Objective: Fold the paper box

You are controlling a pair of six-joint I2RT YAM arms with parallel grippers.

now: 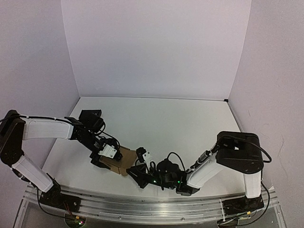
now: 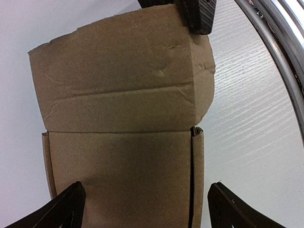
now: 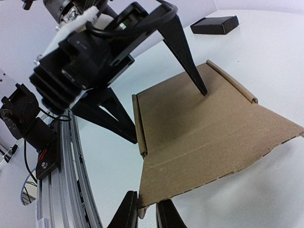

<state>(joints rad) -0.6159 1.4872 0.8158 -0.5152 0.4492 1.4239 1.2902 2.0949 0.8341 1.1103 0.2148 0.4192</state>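
While the left gripper (image 2: 146, 186) stands wide open, its two dark fingers (image 2: 61, 209) sit one on each side of the paper box (image 2: 118, 95), coming in from the table's left side. From the right wrist, one of these fingers is just outside a short raised side flap. The other points down at the brown panel near the opposite side flap, and whether its tip touches the cardboard cannot be told.

The paper box lies on the white table (image 1: 180, 123) close to the near edge, a little left of the middle, between the two arms. It is partly formed. A flat panel has low side flaps turned up along two edges, and a wider creased flap is joined to it at a fold line and spreads toward the right arm.

The right gripper (image 3: 146, 202) reaches in low along the near edge from the right, and its jaws are slightly open at the outer edge of that wide flap, near a corner.

A small black rectangular object (image 3: 216, 24) lies flat on the table, well apart from the box, beyond the left gripper in the right wrist view.
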